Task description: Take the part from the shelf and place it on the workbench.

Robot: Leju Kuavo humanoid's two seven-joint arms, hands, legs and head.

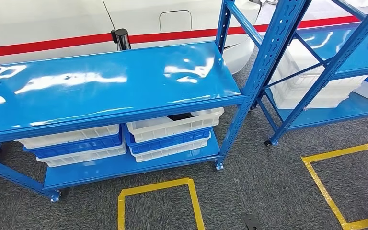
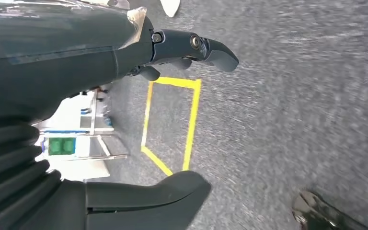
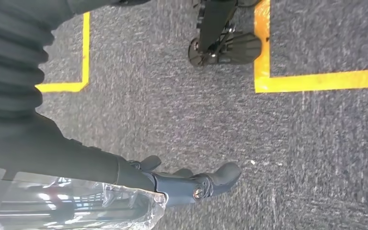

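Observation:
A blue two-level shelf (image 1: 110, 81) stands in front of me in the head view, its top board bare and glossy. On its lower level sit stacked white and blue bins (image 1: 170, 134). A dark part (image 1: 181, 116) peeks out of the upper white bin on the right, mostly hidden under the top board. My left hand (image 2: 100, 57) hangs over the grey carpet with fingers (image 2: 211, 48) and thumb apart, holding nothing. My right hand (image 3: 172, 184) also hangs above the carpet, its fingers (image 3: 220, 175) stretched out and empty.
A second blue shelf (image 1: 326, 72) with white bins stands at the right. Yellow tape squares (image 1: 191, 191) mark the carpet before both shelves. A white vehicle body with a red stripe (image 1: 52, 45) lies behind. A black robot foot stands near my right hand.

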